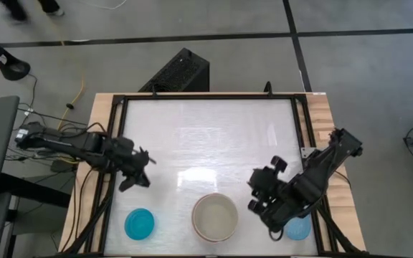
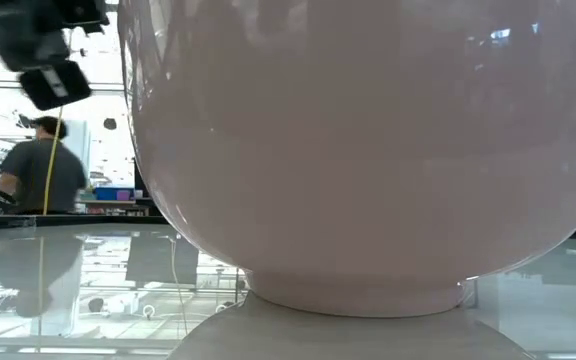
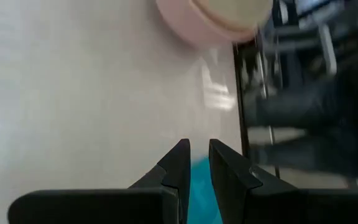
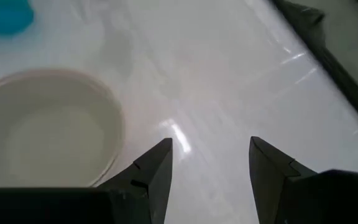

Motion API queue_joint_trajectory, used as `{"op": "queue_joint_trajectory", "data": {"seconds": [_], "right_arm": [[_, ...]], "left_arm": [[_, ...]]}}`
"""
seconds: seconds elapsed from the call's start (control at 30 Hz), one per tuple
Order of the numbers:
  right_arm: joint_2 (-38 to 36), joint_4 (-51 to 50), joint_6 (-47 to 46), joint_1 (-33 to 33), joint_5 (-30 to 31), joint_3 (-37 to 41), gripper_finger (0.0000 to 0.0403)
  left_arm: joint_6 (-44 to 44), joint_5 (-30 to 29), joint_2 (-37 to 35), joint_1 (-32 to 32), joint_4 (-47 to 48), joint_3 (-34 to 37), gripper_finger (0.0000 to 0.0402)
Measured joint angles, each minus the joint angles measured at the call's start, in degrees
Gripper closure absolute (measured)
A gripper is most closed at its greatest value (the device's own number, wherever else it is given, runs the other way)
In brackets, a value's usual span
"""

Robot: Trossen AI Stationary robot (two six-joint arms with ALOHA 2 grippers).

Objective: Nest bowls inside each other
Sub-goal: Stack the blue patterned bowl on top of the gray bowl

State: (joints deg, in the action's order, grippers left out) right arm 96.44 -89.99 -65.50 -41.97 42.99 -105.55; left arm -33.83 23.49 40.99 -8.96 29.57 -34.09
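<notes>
Right gripper (image 1: 264, 192) empty with fingers partly open, large bowl (image 1: 216, 217) at its 8 o'clock, light blue bowl (image 1: 297, 228) at 4, left gripper (image 1: 139, 172) nearly closed, teal-blue bowl (image 1: 139, 223) at its 6 o'clock

The large bowl sits between two small bowls (image 1: 139, 223), the right one (image 1: 299, 228) seemingly half-hidden.

Cream bowl upright at near edge, teal-blue bowl (image 1: 140, 224) and light blue bowl (image 1: 299, 228) flanking
</notes>
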Motion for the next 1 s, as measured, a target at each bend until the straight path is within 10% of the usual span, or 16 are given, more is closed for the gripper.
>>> {"op": "queue_joint_trajectory", "data": {"seconds": [0.47, 1.0], "right_arm": [[-13.2, 4.2, -6.6, 0.9, 0.8, 18.8, 0.0225], [-22.3, 9.0, -7.5, 0.9, 0.8, 27.7, 0.0225]], "left_arm": [[-4.2, -13.1, 12.5, -18.8, 0.4, 0.0, 0.0334], [-7.8, -5.8, 28.1, -22.6, -12.2, 0.0, 0.0276]]}}
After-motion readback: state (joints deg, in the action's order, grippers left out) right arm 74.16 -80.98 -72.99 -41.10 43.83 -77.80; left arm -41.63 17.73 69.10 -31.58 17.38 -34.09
